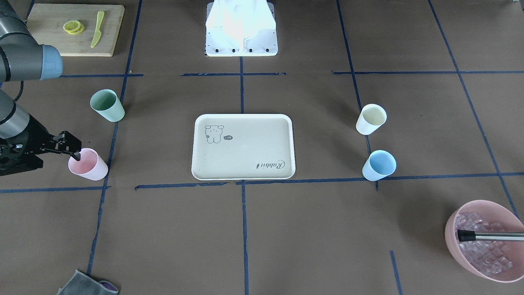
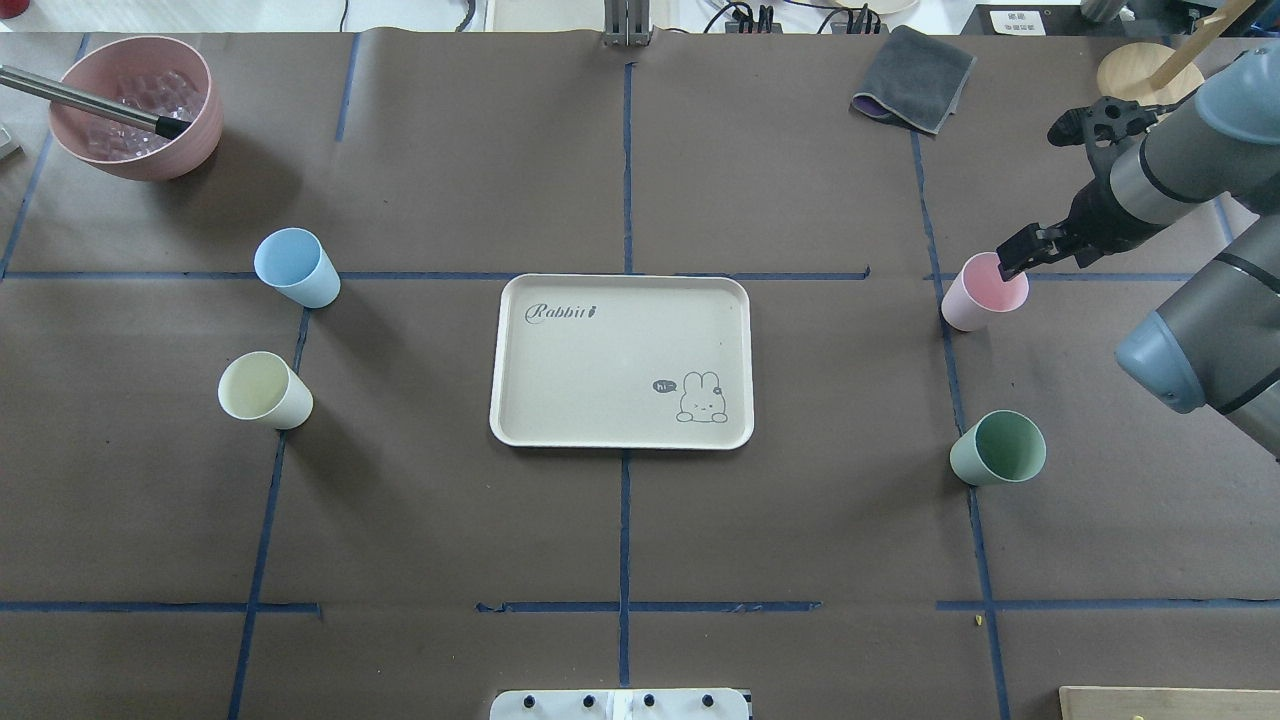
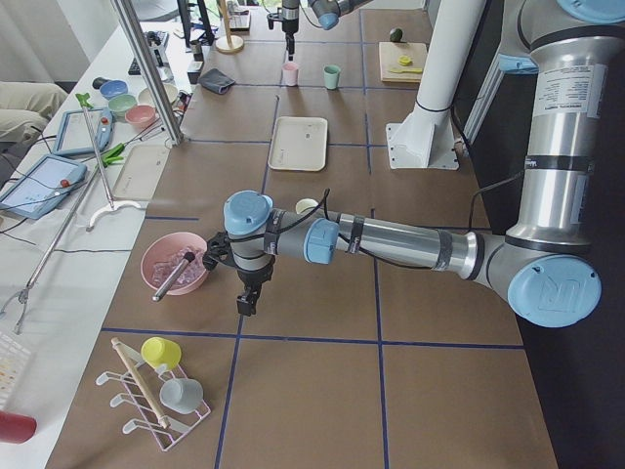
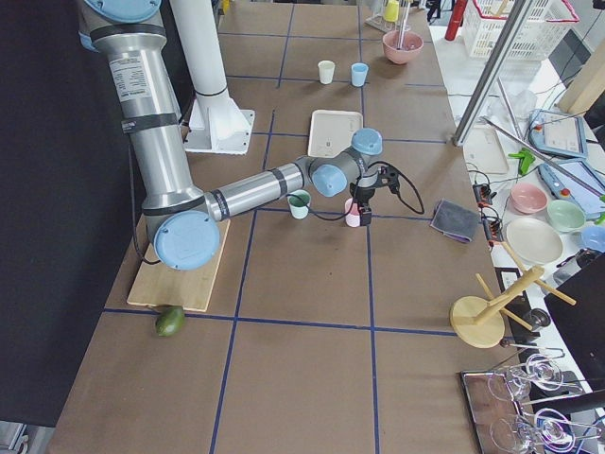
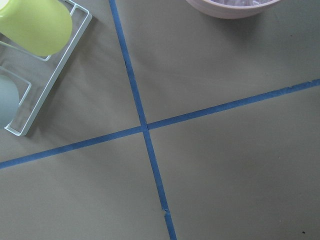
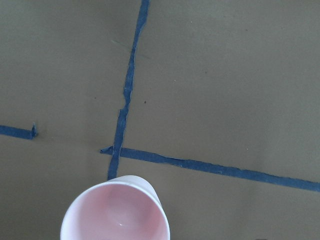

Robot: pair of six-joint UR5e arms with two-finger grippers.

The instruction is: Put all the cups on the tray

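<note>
Now the right gripper sits at the rim of the pink cup, near the right edge of the table; whether it has clamped, I cannot tell; grasping is the step in hand; next, a straight lift and carry to the bare tray mid-table.

The cream tray is laid flat on the tabletop – the pink cup and mint green cup are stood upright well to its right, the pale yellow cup and light blue cup to its left
</note>
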